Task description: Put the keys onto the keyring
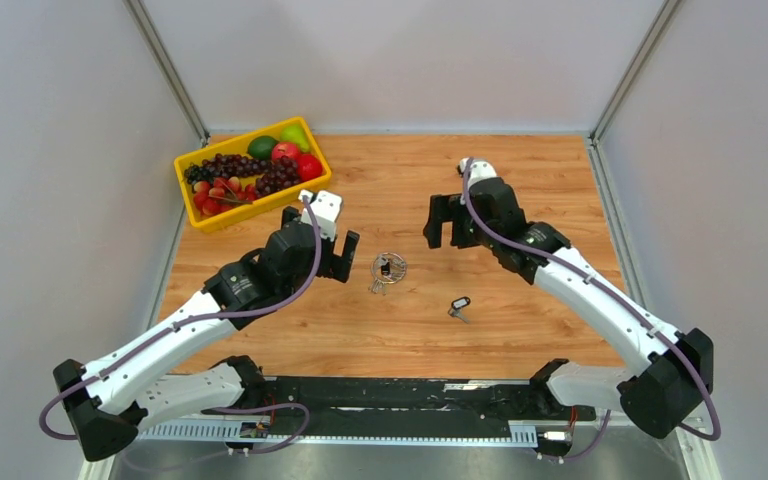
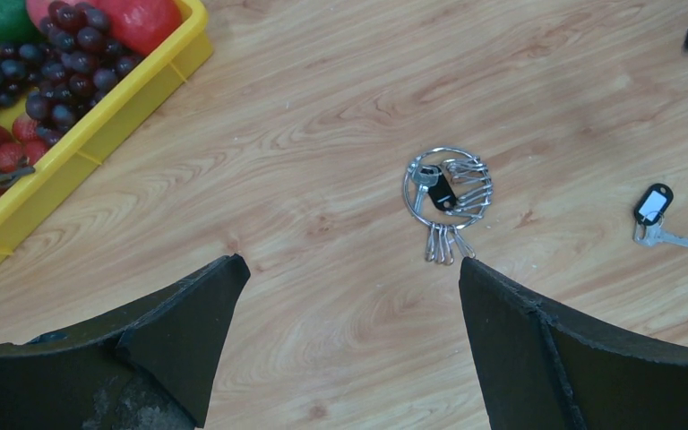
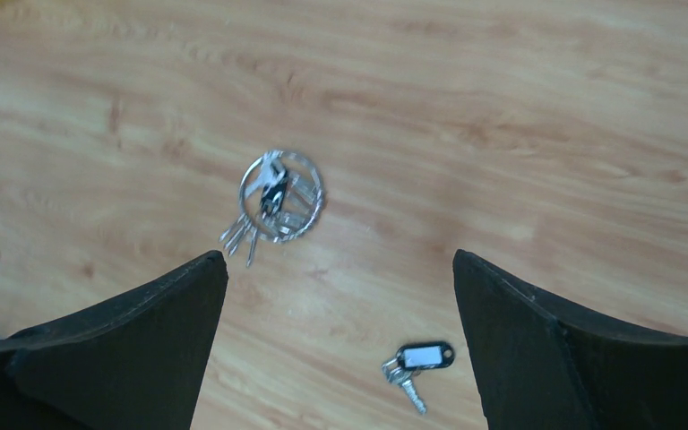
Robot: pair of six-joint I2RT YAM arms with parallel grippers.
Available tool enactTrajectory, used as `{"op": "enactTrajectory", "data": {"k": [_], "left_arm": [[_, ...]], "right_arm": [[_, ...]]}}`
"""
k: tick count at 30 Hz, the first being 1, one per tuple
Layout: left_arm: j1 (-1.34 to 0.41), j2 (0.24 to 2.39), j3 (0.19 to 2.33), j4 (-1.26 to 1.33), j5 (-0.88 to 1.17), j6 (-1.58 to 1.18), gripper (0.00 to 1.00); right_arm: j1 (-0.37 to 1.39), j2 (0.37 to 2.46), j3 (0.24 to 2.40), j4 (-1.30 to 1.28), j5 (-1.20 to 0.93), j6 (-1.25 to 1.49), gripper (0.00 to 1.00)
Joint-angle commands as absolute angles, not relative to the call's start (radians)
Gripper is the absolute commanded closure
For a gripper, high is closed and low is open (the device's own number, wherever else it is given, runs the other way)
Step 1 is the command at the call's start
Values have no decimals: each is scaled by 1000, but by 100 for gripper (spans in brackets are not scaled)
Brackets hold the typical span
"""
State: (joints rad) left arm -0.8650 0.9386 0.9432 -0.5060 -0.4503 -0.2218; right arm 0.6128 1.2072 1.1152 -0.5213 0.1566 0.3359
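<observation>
1. Step: pre-grasp. Neither tool holds anything, and the loose key (image 1: 459, 305) is not on the keyring (image 1: 388, 268) yet.
2. Keyring: flat on the table (image 1: 520, 180), about mid-surface, with a bunch of small silver clips fanned toward the near edge. The left wrist view shows a black-headed piece lying inside the ring (image 2: 446, 193); I can't tell if it's threaded on.
3. Key: black tag with a short silver blade, flat on the wood, apart from the ring, to its right and closer to the near edge (image 2: 654, 213) (image 3: 417, 363).
4. Left gripper (image 1: 332, 250): jaws spread wide, empty, just left of the ring and off the surface.
5. Right gripper (image 1: 447, 235): jaws spread wide, empty, right of the ring on its far side. The key is on its near side.
6. Pose: the left arm runs diagonally from the near-left corner to mid-table. The right arm runs from the near-right corner, reaching far and inward. Both wrist cams look down on the ring and key.
7. Next, my read: right drops onto the key and left pins or lifts the ring. Both parts are thin and lie flat, so the fingertips need to come right down to the wood, and the tag looks like the easier pinch.
8. Risk: the ring sliding on the wood, and finding the wire's split.
9. Fruit tray (image 1: 250, 212) at the far-left corner is clear of the work.
</observation>
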Motion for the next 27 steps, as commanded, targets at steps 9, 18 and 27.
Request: {"op": "enactTrajectory", "data": {"k": [9, 18, 27], "left_arm": [[-865, 831, 933, -492, -403, -210, 0], [-864, 824, 885, -469, -457, -206, 0], [-862, 799, 868, -478, -442, -213, 0]], "right_arm": [[713, 1282, 915, -299, -132, 449, 12], [767, 1339, 802, -144, -73, 603, 23], [840, 1503, 818, -83, -6, 687, 32]]}}
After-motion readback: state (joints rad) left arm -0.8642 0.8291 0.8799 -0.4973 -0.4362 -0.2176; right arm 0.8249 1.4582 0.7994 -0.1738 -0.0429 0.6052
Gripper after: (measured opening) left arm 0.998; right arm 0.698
